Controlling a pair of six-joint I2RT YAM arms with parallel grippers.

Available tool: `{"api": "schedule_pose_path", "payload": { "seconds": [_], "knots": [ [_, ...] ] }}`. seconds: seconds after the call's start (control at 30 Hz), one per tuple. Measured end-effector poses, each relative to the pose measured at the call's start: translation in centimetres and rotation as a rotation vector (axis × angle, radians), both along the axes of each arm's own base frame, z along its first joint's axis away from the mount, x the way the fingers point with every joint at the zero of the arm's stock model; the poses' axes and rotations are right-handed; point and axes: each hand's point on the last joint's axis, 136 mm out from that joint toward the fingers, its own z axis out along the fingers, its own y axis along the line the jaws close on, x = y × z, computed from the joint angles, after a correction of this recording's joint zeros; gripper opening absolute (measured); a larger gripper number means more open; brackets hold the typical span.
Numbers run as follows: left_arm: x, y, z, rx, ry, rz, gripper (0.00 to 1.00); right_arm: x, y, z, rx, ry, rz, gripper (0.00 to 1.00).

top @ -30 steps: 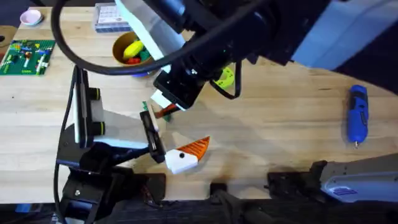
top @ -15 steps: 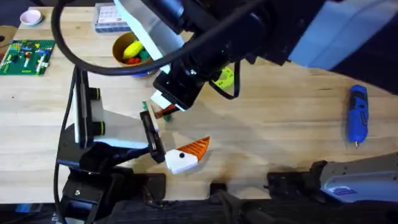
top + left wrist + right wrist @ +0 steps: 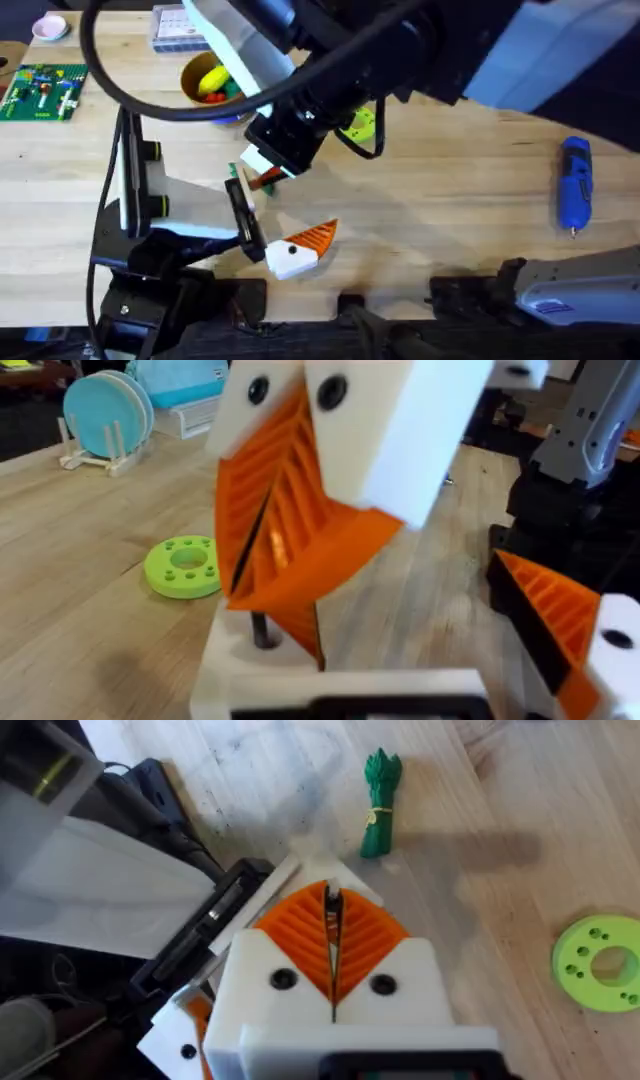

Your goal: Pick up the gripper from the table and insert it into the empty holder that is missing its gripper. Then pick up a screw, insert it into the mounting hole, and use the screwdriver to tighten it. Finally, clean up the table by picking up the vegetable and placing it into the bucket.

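The right gripper (image 3: pixel 332 955) hangs low over the bench (image 3: pixel 520 900), orange pads pinching a small dark screw at the left gripper's mounting hole, not yet at the clean-up, while the vegetable (image 3: pixel 380 805) lies loose just beyond its tips, apart from the bucket (image 3: pixel 187 78).

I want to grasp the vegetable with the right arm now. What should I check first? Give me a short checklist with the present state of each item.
1. Vegetable free to grasp: ok. It lies alone on the table, apart from the right gripper.
2. Right fingers open: not ok. The orange pads are closed on a screw.
3. Room in the bucket: cannot tell. The arm covers part of it.
4. Screwdriver out of the way: ok. It lies far off at the right.
5. Left gripper off the path to the bucket: ok. It sits nearer the bases.
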Motion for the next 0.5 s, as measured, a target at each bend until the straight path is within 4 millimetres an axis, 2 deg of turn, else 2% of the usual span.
{"api": "schedule_pose_path", "payload": {
  "seconds": [0.5],
  "knots": [
    [0.04,0.02,0.0,0.0,0.0,0.003,0.993,-0.3,-0.17,-0.16,-0.008,0.014,0.004,0.006]
  ]
}}
